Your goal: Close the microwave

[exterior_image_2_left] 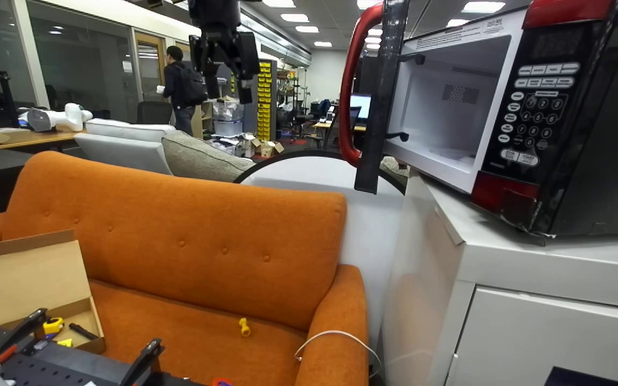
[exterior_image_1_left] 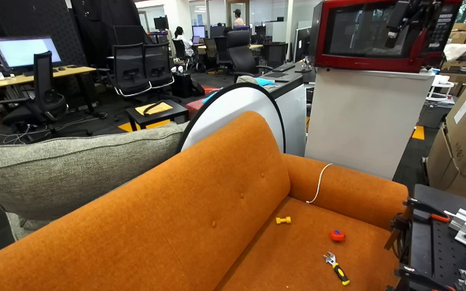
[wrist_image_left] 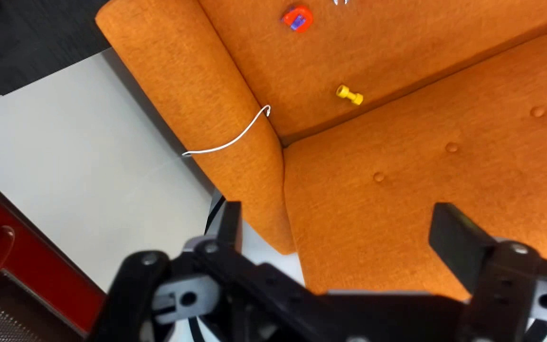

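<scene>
The red microwave sits on a tall white cabinet. It shows in both exterior views [exterior_image_1_left: 358,32] [exterior_image_2_left: 534,107]. Its door [exterior_image_2_left: 381,102] stands open, seen edge-on, with the red handle [exterior_image_2_left: 347,86] on its outer side and the white interior [exterior_image_2_left: 448,102] exposed. My gripper [exterior_image_2_left: 229,90] hangs fingers down, apart from the handle, on the door's outer side. In an exterior view my gripper [exterior_image_1_left: 392,34] overlaps the door's dark window. In the wrist view my gripper [wrist_image_left: 337,213] is open and empty, and part of the red microwave [wrist_image_left: 41,266] shows at the lower left.
The white cabinet [exterior_image_2_left: 556,321] bears the microwave. An orange sofa [exterior_image_2_left: 191,225] stands beside it, with a white cord [wrist_image_left: 226,143], a yellow dumbbell-shaped piece [wrist_image_left: 349,95] and a red item [wrist_image_left: 298,19] on it. A round white panel [exterior_image_1_left: 241,105] stands behind the sofa.
</scene>
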Controlling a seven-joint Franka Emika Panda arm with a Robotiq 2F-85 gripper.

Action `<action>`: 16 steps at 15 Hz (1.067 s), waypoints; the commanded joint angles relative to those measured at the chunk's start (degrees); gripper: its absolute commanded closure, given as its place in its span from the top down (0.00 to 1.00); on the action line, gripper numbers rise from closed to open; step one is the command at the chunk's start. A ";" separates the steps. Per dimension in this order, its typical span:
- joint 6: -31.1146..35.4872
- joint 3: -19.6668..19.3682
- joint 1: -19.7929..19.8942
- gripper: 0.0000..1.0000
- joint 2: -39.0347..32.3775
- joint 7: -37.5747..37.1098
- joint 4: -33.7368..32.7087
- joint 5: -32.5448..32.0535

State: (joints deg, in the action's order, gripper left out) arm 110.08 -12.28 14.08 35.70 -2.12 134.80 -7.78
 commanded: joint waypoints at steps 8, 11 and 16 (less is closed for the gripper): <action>12.51 3.11 4.76 1.00 2.16 -7.93 4.92 -10.05; 18.22 4.10 9.43 1.00 2.77 -13.66 7.46 -17.72; 17.93 4.88 11.20 1.00 6.93 -17.46 10.67 -20.38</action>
State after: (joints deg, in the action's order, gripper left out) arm 126.76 -8.71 24.18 39.87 -18.32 143.30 -28.00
